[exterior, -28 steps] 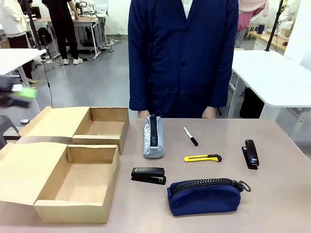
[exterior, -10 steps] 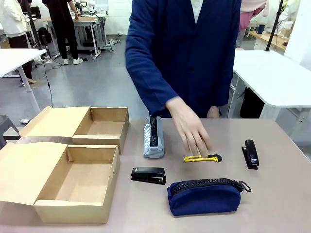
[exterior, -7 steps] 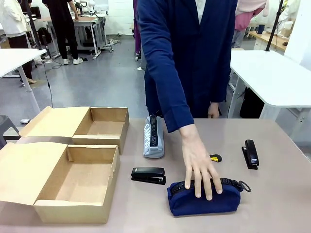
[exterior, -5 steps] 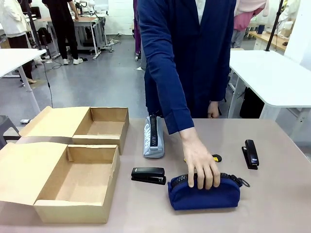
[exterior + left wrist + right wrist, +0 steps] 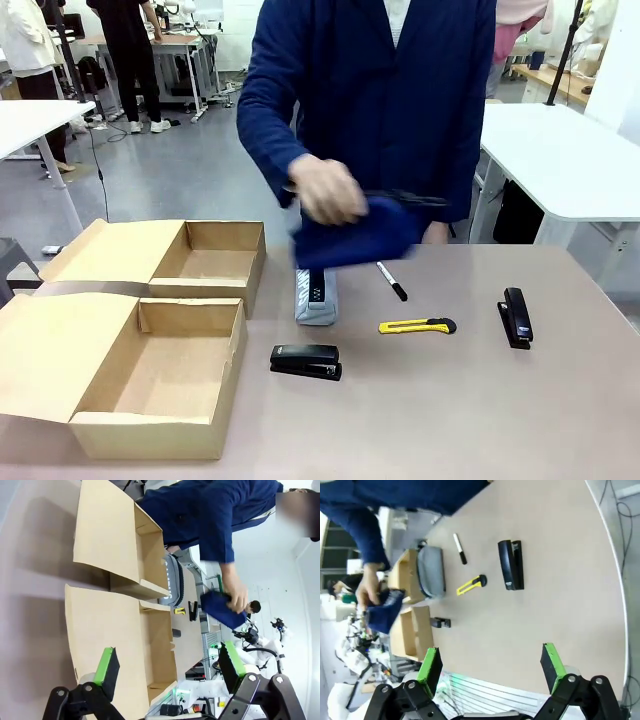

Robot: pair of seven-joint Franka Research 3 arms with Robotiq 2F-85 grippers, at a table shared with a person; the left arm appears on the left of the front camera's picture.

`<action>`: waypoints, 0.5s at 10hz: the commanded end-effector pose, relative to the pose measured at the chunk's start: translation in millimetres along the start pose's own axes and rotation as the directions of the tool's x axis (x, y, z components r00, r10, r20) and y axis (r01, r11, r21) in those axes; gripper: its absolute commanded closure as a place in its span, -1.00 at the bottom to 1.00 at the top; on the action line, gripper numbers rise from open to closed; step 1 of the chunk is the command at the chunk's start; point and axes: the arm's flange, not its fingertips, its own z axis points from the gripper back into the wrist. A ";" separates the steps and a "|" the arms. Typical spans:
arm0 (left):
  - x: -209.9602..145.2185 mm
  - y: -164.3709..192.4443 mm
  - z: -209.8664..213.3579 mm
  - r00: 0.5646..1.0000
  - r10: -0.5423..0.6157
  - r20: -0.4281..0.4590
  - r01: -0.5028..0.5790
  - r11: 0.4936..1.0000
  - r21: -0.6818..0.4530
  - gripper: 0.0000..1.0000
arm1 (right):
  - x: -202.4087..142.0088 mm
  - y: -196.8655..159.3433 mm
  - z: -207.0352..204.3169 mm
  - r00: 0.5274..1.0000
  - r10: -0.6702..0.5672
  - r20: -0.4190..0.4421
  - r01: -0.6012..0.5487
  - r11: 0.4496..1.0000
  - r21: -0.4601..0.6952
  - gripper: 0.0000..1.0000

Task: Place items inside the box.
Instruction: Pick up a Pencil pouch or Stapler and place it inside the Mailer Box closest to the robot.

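Above the far middle of the table (image 5: 560, 410), you see the person's hand (image 5: 322, 190) holding the pouch (image 5: 350, 238) in the air, in front of the blue coat (image 5: 400, 100) and over the far end of the case (image 5: 316, 293), clear of the tabletop. The case lies on the table with its length running toward you, zip up, just right of the far box (image 5: 205, 262). The near box (image 5: 160, 385) sits just in front of the far one, and both stand open at the top. The near stapler (image 5: 305, 361) lies just right of the near box, in front of the case. The marker (image 5: 392, 281) lies right of the case, with the knife (image 5: 417, 326) a little nearer you. The right stapler (image 5: 516, 317) is well off toward the table's right edge, apart from the rest. Your left gripper (image 5: 168, 657) hangs with its jaws spread wide and empty. It looks down on the near box's flap (image 5: 100, 630), which is folded out flat, and the hand and pouch are far beyond it. Your right gripper (image 5: 490, 655) is likewise spread wide and empty, looking across the table from its right side. The right stapler is the closest thing ahead of it, and the knife, marker and case lie farther on.
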 end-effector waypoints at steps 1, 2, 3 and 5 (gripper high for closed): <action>2.0 -0.8 0.6 1.000 -0.021 0.014 0.022 0.999 -0.023 -1.00 | -2.5 38.0 -63.7 0.997 0.032 -0.065 -0.043 0.983 -0.177 -1.00; 2.0 -0.8 0.6 1.000 -0.021 0.014 0.022 0.999 -0.023 -1.00 | -6.0 51.4 -94.0 0.993 0.046 -0.108 -0.073 0.964 -0.257 -1.00; 2.0 -0.8 0.6 1.000 -0.021 0.014 0.022 0.999 -0.023 -1.00 | -11.0 61.5 -124.9 0.986 0.064 -0.153 -0.109 0.945 -0.309 -1.00; 2.0 -0.8 0.6 1.000 -0.021 0.014 0.022 0.999 -0.023 -1.00 | -18.4 65.6 -177.0 0.975 0.050 -0.218 -0.139 0.899 -0.415 -1.00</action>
